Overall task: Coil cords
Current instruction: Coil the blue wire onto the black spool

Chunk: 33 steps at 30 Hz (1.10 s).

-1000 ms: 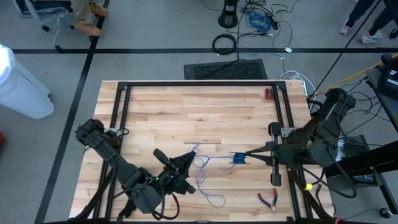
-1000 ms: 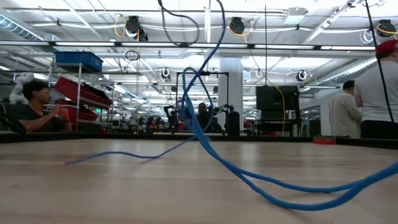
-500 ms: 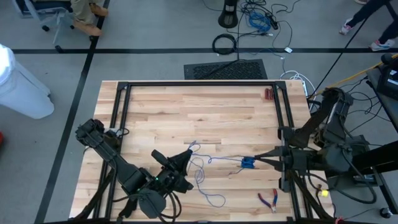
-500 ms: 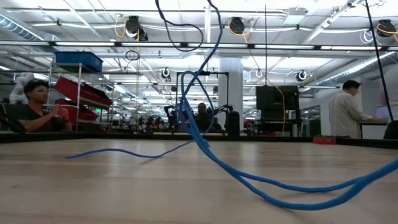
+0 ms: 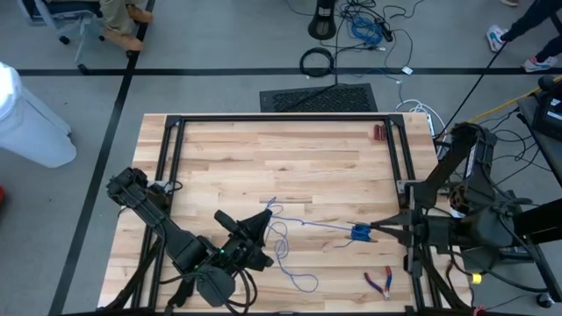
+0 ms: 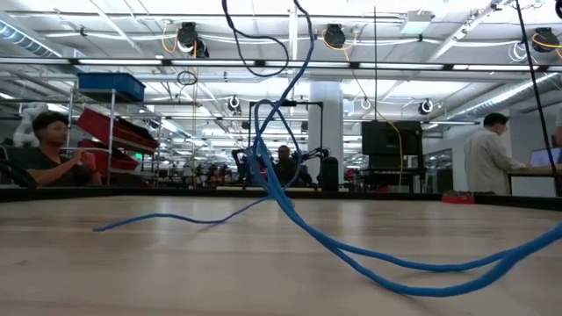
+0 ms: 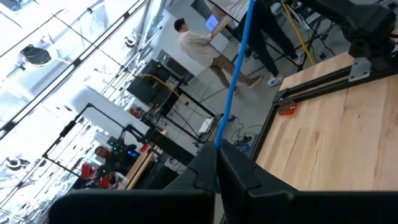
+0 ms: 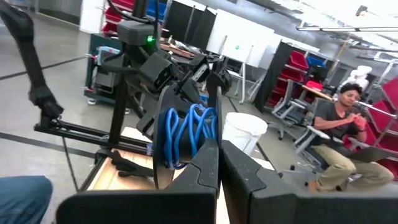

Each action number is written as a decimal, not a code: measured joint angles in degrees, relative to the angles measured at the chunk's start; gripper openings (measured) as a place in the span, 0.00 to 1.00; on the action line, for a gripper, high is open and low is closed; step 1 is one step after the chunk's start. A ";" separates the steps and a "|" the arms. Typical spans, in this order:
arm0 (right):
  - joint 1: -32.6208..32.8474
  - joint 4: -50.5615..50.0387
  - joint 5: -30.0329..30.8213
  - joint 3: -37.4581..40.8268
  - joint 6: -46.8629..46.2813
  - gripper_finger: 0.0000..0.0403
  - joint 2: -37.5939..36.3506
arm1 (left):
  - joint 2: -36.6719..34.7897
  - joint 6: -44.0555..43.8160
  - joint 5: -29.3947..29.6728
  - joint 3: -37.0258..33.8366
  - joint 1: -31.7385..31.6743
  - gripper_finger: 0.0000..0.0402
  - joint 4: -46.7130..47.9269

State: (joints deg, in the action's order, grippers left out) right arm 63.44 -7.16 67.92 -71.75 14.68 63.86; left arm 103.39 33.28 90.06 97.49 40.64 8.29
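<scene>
High view: the cord (image 5: 303,226) is held up over the wooden table (image 5: 263,158), running from a tangle of loops near the left gripper (image 5: 264,221) at about 7 o'clock on the table across to a spool wound with blue cord at about 4 o'clock. The right gripper (image 5: 375,230) is closed on the edge of that spool, pulling the strand fairly straight. The left gripper is pinched shut on the cord near the loops. Red-handled pliers (image 5: 381,281) lie just beyond the spool toward 5 o'clock, apart from the cord.

Low view: the cord (image 6: 290,202) rises from the table toward the top of the picture and sweeps off to 3 o'clock, so part of it hangs in the air.

Left wrist view: the 2 fingers (image 7: 205,174) meet on the blue strand (image 7: 239,62), which climbs toward 12 o'clock.

Right wrist view: its fingers (image 8: 208,158) are closed together; several blue loops (image 8: 186,130) show on the spool at its fingertips.

To coil well, the right arm should probably keep light tension while the left winds even, same-sized turns, and the spool should steer clear of the pliers; slack loops near 6 o'clock could snag.
</scene>
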 joint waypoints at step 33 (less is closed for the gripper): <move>-10.09 18.69 -1.01 -0.01 15.24 0.00 4.89 | 1.04 -24.06 -35.27 0.04 -11.09 0.03 -0.25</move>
State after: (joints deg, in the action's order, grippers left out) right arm 53.35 11.54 66.91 -71.76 29.92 68.74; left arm 104.43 9.22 54.79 97.54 29.55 8.05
